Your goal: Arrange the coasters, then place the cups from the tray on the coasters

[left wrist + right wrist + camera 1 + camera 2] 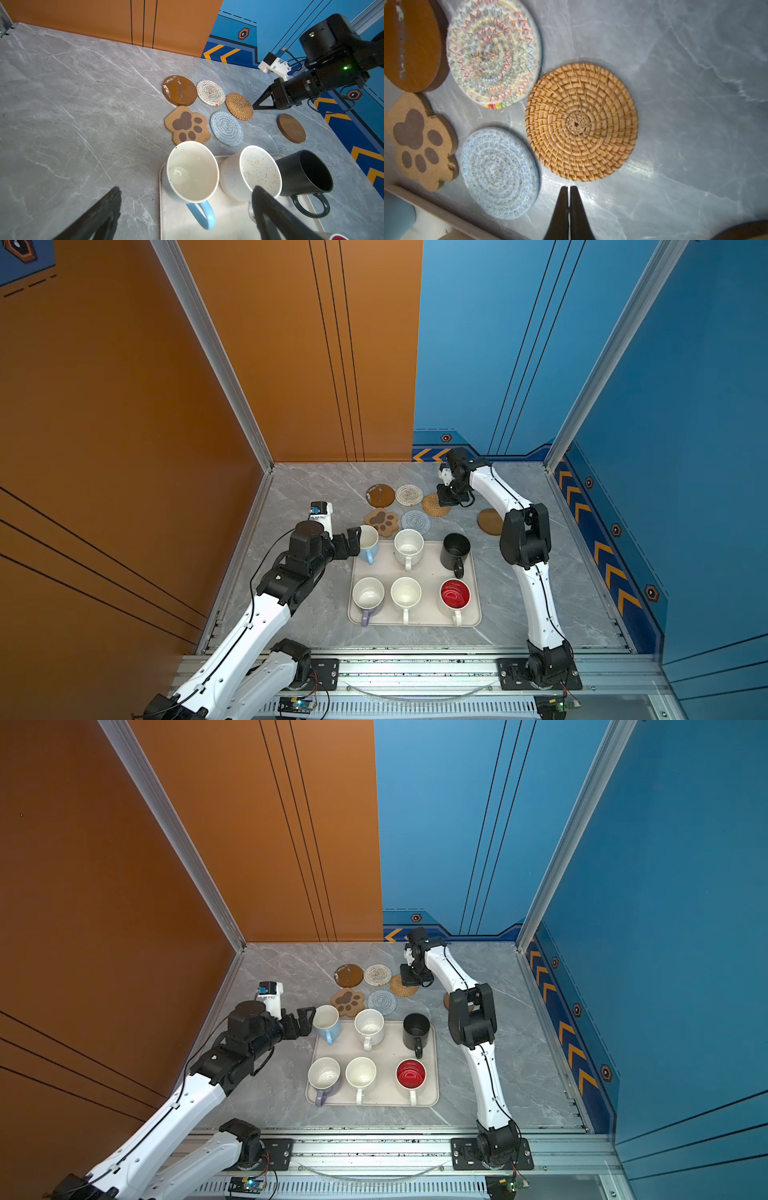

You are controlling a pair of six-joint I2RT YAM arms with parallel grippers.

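While six cups (pixel 406 595) stand on the tray (pixel 430 572) toward the near edge of the bench (pixel 311 614), the left gripper (pixel 352 542), jaws spread wide, sits by the light blue mug (pixel 368 546) at the tray's far left corner; contact is unclear. That mug's rim hides the near lobe of the paw coaster (pixel 381 521). Toward the far edge, the right gripper (pixel 569 188), fingers pressed together and empty, is just beside the rattan coaster (pixel 581 122), masking part of it in both top views. The right arm's elbow (pixel 524 539) cuts off the plain brown disc (pixel 489 521).
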